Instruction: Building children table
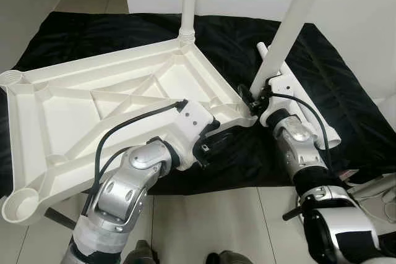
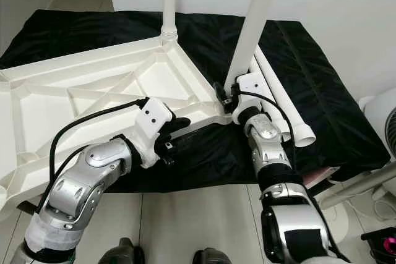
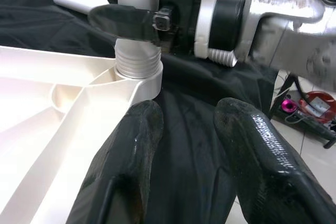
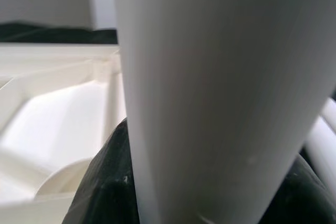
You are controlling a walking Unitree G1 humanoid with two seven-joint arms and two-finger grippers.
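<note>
The right gripper (image 1: 252,100) clamps the smooth, probably slippery leg (image 1: 291,26) near its threads, while the left gripper (image 3: 189,145) hovers open beside the rigid tabletop (image 1: 93,106).

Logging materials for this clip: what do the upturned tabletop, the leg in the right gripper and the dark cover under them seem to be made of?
Tabletop: looks like moulded plastic, cream-white and smooth, judging by its cast ribs and round corner sockets.
Leg, held by the right gripper: apparently the same plastic, a matte white tube with a threaded end at the socket.
Cover: black fabric, slightly shiny and wrinkled; the weave cannot be told.
</note>
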